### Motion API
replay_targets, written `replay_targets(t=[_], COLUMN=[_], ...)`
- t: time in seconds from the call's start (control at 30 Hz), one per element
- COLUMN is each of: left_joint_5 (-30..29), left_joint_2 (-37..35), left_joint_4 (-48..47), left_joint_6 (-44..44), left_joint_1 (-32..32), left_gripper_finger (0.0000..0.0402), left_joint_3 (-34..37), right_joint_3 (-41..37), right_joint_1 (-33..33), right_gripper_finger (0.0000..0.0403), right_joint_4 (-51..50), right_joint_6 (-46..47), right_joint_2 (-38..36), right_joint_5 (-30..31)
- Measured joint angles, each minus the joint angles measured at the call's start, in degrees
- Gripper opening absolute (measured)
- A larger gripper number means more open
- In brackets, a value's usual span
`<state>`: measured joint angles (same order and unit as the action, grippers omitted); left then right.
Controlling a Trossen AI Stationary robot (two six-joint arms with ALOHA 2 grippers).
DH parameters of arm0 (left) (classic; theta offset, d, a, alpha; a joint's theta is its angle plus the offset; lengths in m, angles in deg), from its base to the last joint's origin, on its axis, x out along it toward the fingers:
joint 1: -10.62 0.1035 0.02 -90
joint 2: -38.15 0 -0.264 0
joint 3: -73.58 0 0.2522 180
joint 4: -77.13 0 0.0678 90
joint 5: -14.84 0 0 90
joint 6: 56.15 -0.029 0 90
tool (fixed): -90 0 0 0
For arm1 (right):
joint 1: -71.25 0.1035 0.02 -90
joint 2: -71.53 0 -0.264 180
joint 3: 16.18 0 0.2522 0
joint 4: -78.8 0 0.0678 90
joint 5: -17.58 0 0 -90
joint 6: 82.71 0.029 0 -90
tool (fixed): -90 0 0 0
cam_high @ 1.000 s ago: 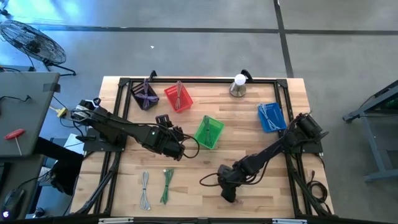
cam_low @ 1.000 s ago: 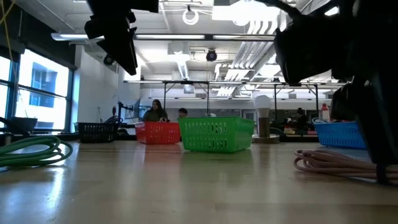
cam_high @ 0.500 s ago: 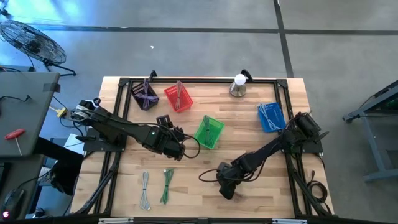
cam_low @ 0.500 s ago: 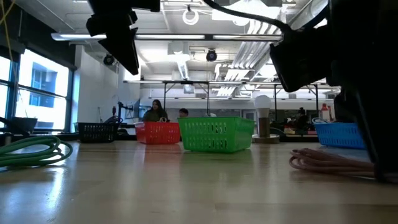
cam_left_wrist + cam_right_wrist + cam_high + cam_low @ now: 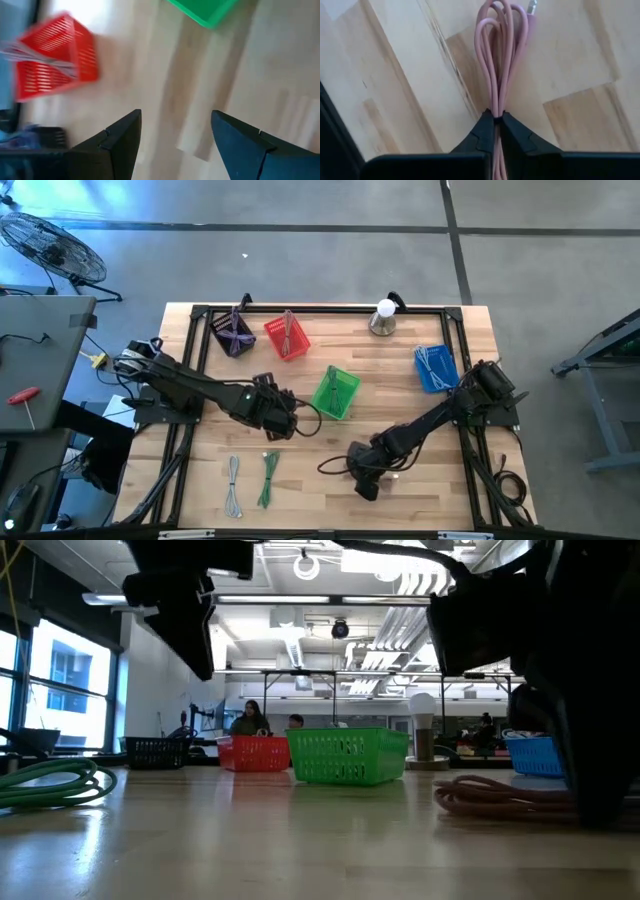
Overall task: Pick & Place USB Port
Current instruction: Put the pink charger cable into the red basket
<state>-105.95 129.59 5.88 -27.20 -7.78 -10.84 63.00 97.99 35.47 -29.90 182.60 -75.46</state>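
A coiled pink USB cable (image 5: 502,50) lies on the wooden table (image 5: 420,430) near its front right; the low view shows it as a flat pink bundle (image 5: 500,802). My right gripper (image 5: 496,116) is shut on it, and shows in the high view (image 5: 366,480) below the green basket (image 5: 337,392). My left gripper (image 5: 175,135) hangs open above bare wood (image 5: 273,413), left of the green basket, with nothing between its fingers. My right gripper pinches the pink bundle around its middle, several strands together between its two fingers. The fingers slant down from the table's right, and the bundle runs on ahead of them. The looped far end (image 5: 500,15) rests on the wood.
Along the back stand a black basket (image 5: 233,333), a red basket (image 5: 287,337), a lamp (image 5: 383,318) and a blue basket (image 5: 436,368). A grey cable (image 5: 234,483) and a green cable (image 5: 268,478) lie near the front left. People sit far behind the table (image 5: 250,720).
My right gripper has shut on the pink cable and shifted a little toward the table's left; the bundle has slid left along the table with it. My left gripper has come down slightly, still open.
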Motion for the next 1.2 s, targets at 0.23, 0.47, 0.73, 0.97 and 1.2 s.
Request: replay_targets(t=[0.23, 0.47, 0.73, 0.97, 1.2], left_joint_5=[4.1, 3.3, -4.6, 4.6, 10.8], left_joint_2=[0.0, 0.0, 0.0, 0.0, 0.0], left_joint_4=[11.4, 33.0, 65.2, 90.8, 95.2], left_joint_6=[-2.5, -8.7, -17.7, -24.5, -24.2], left_joint_1=[-1.8, -8.3, -15.0, -17.0, -16.9], left_gripper_finger=[0.0232, 0.0232, 0.0232, 0.0232, 0.0232], left_joint_3=[6.8, 12.1, 17.5, 22.6, 23.7], right_joint_3=[2.3, 5.6, 6.8, 6.8, 6.8], right_joint_1=[0.7, 4.5, 8.2, 8.4, 8.2], right_gripper_finger=[0.0006, 0.0004, 0.0003, 0.0003, 0.0003], right_joint_4=[-3.0, -1.9, 9.3, 15.4, 17.2], right_joint_6=[-4.2, -11.3, -25.8, -33.5, -35.0], right_joint_2=[-3.4, -8.2, -11.1, -11.2, -11.2], right_joint_5=[11.5, 20.5, 28.4, 27.8, 26.6])
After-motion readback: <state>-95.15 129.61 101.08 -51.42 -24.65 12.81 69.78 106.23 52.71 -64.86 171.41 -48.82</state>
